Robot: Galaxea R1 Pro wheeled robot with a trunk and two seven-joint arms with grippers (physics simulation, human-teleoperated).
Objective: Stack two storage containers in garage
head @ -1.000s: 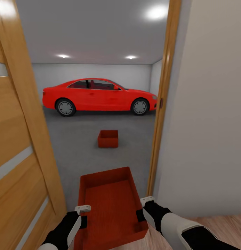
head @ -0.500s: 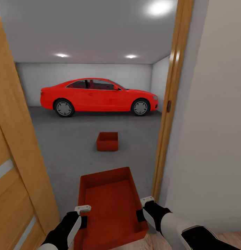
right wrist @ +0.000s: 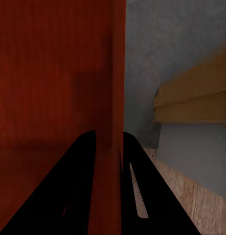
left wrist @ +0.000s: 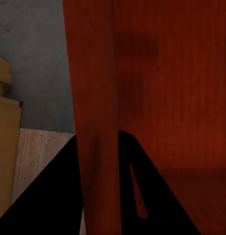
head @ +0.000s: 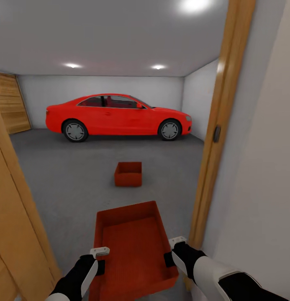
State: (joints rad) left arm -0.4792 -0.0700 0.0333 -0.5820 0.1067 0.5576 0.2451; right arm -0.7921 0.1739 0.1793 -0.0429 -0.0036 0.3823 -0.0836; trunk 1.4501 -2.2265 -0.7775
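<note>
Shallow storage container (head: 132, 251): rigid, ribbed, likely light. Left end effector (head: 99, 260) and right end effector (head: 173, 251) each pinch a side wall; deeper container (head: 128, 174) ahead on floor (head: 78, 175).

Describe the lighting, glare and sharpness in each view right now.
Head view: round ceiling lights blow out into white glare, the red car is sharp, and the floor is evenly lit. Left wrist view: the held container is dim, the gripper fingers black silhouettes. Right wrist view: the same, with soft container wall.
</note>
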